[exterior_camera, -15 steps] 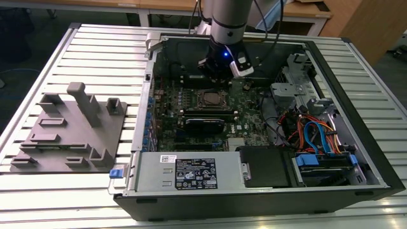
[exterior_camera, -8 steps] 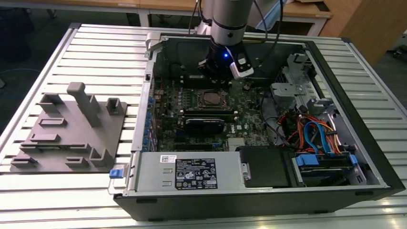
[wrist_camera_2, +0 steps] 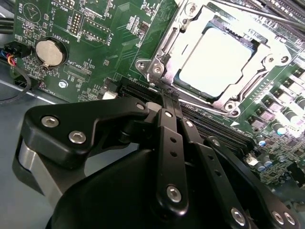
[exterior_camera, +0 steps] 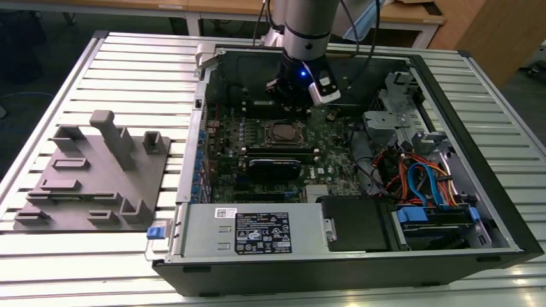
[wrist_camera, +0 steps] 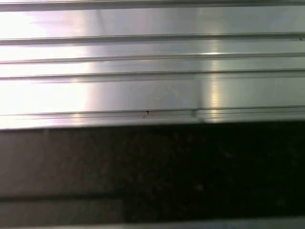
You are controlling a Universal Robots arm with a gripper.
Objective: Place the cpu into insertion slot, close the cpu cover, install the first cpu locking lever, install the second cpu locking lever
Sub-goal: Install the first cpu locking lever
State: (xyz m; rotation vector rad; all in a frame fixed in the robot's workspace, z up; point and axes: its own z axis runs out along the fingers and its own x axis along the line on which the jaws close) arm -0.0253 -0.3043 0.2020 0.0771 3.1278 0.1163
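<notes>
- Ribbed aluminium table [exterior_camera: 128,57] under everything, wooden desks behind it, and an open PC case [exterior_camera: 477,192] lying on its side so we're looking straight down at the green motherboard [exterior_camera: 256,153].
- At about 9 o'clock from the case there's a grey fixture block [exterior_camera: 94,173] with pegs and pockets, sitting well apart from the action.
- Our arm [exterior_camera: 303,25] comes down from 12 o'clock, and the gripper [exterior_camera: 295,96] hangs inside the case, just above the board.
- From the exterior view, the insertion slot [exterior_camera: 282,132] sits at roughly 6 o'clock from the gripper, near but not touching.
- In the second wrist view the cpu [wrist_camera_2: 214,62] is already seated in the slot, silver top facing up.
- The cpu cover [wrist_camera_2: 178,36] lies flat around the chip, its frame framing the metal top.
- We can't really tell from these shots whether the levers are latched.
- Gripper fingers [wrist_camera_2: 167,157] look pressed together in the second wrist view, black links side by side, nothing pinched between them.
- A coin battery [wrist_camera_2: 49,51] sits on the board, off to 9 o'clock from the socket in that view.
- First wrist view just gives us table ribs [wrist_camera: 152,71] and a dark case edge [wrist_camera: 152,167].
</notes>
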